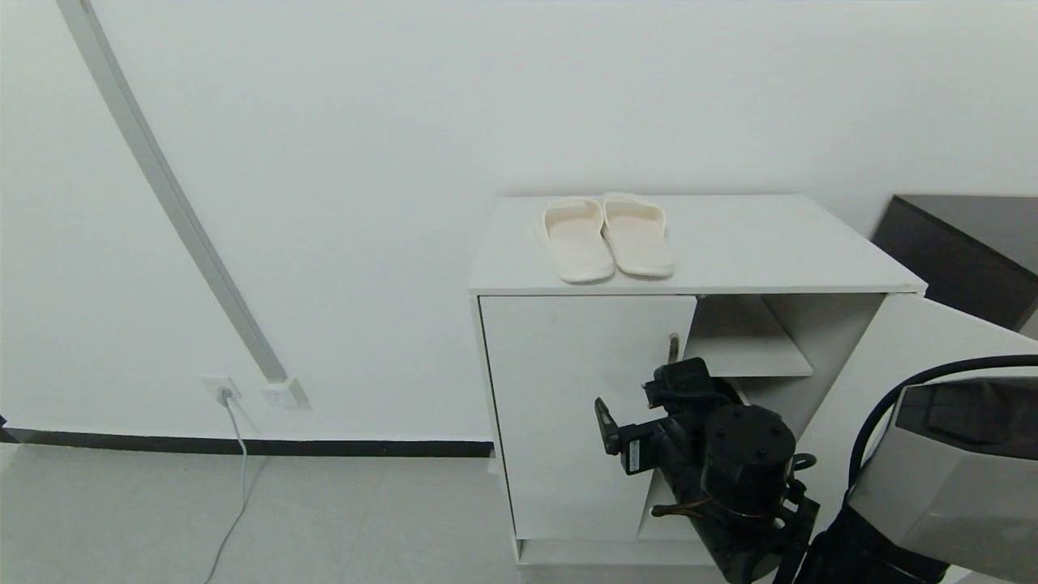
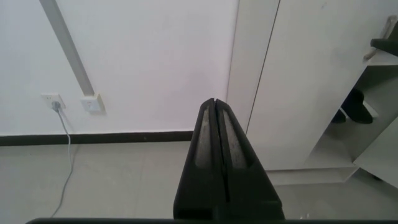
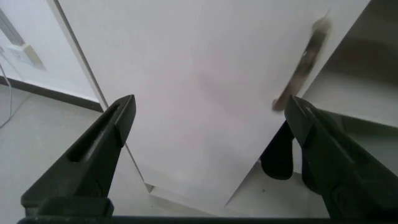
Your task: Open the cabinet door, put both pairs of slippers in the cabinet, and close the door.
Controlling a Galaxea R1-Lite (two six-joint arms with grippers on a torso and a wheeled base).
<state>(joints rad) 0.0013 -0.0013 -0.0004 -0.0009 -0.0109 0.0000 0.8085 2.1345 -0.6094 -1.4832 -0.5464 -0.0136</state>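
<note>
Two slippers (image 1: 608,239) near cabinet (image 1: 770,243) edge.

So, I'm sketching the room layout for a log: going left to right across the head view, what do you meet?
Wall socket with its cable → pair of slippers → inner shelf → dark furniture.

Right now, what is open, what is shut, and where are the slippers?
Right cabinet door, swung open.
Left cabinet door, shut.
White slippers, side by side on the cabinet top.
Dark slipper, inside the cabinet.
Left gripper, shut, empty.
Right gripper, open, empty.
</note>
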